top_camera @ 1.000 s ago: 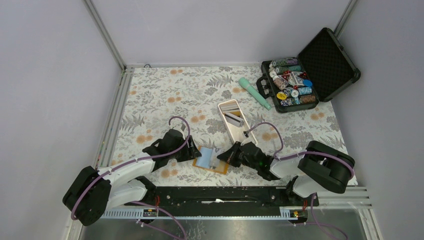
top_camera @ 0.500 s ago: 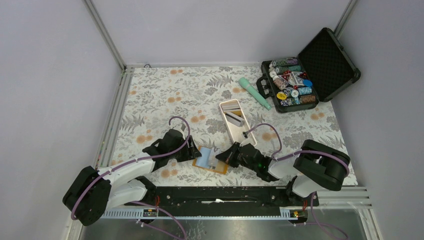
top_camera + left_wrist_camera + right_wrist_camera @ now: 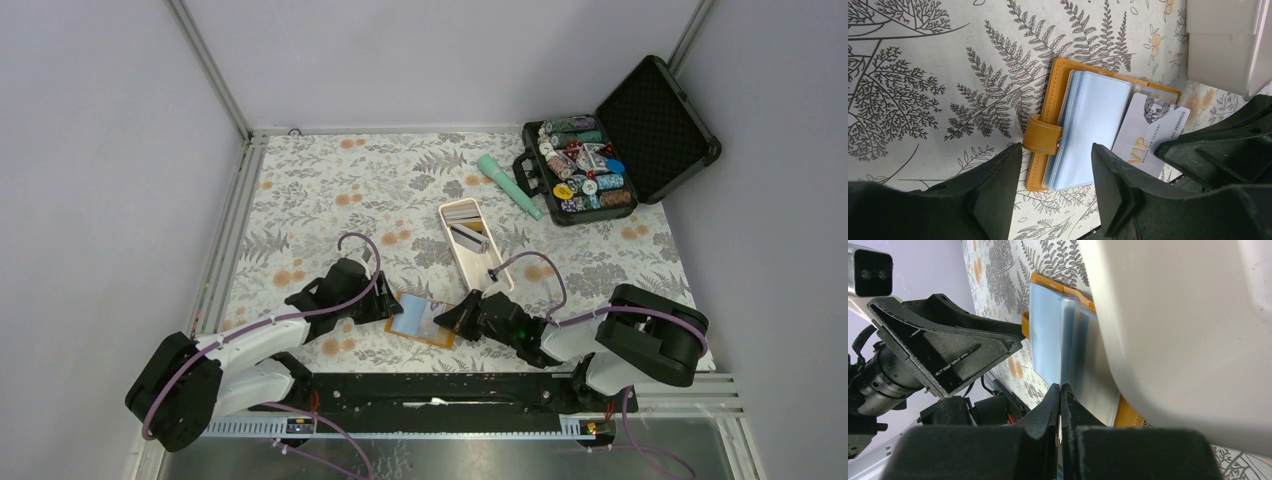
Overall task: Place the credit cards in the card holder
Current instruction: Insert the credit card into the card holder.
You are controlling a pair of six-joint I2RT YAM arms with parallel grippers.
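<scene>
The right claw (image 3: 1060, 390), pinched shut on the grey VIP card (image 3: 1148, 127), has shifted it slightly over the open card holder (image 3: 1088, 115) by the worktop's (image 3: 330, 190) near edge. The left claw (image 3: 1055, 150) stands half-wide astride the tab (image 3: 1043, 141). Insertion looks imminent.

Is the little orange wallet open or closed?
Open. The card holder lies spread flat, its blue pockets facing up and its snap tab unfastened.

Plain lavender walls (image 3: 420, 60) enclose a table (image 3: 330, 180) with a fern-and-flower patterned top.
</scene>
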